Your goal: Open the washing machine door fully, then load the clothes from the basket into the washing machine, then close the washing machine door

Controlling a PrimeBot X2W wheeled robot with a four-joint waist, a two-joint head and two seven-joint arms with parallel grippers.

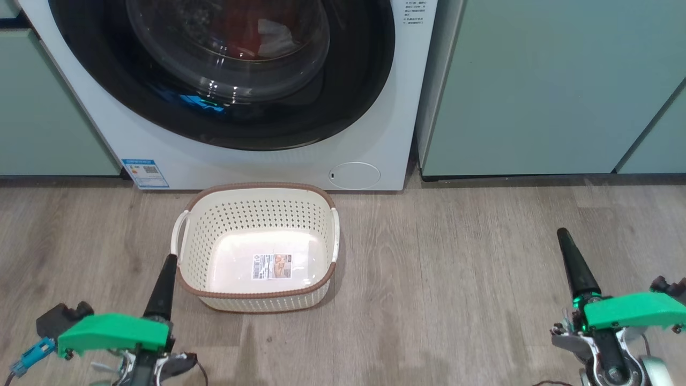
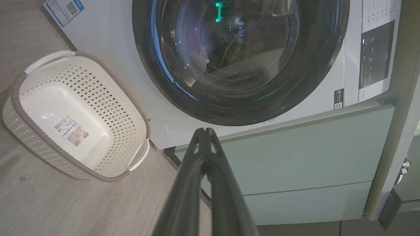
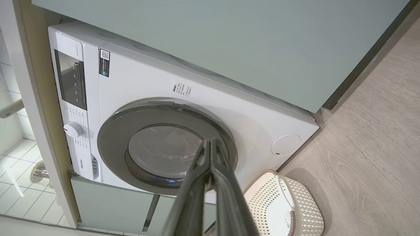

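The basket (image 1: 257, 214) is sitting on the floor (image 1: 455, 268) right in front of the washer (image 1: 375, 107), just below the door (image 1: 225, 80), so it's standing between me and the machine. The door is lying shut against the front, and the clothes (image 1: 238, 27) are showing red through the glass, inside the drum. The basket's bare bottom is carrying a label (image 1: 272, 266), print too small for me to read.

My left claw (image 1: 169, 261) is hanging low just beside the basket's left handle, fingers pressed together, gripping nothing. My right claw (image 1: 564, 236) is hovering well off to the right over the floor, also pressed together on nothing.

A blue sticker (image 1: 146, 172) with a QR code is sitting low on the washer's left, and a round flap (image 1: 354, 175) low on its right. From the right wrist I'm seeing a dark control panel (image 3: 70, 80) and a white knob (image 3: 73, 129). Pale green cabinets (image 1: 536, 86) are flanking the washer. The floor is grey wood-look planks, with white tiles (image 3: 13, 154) showing past the side.
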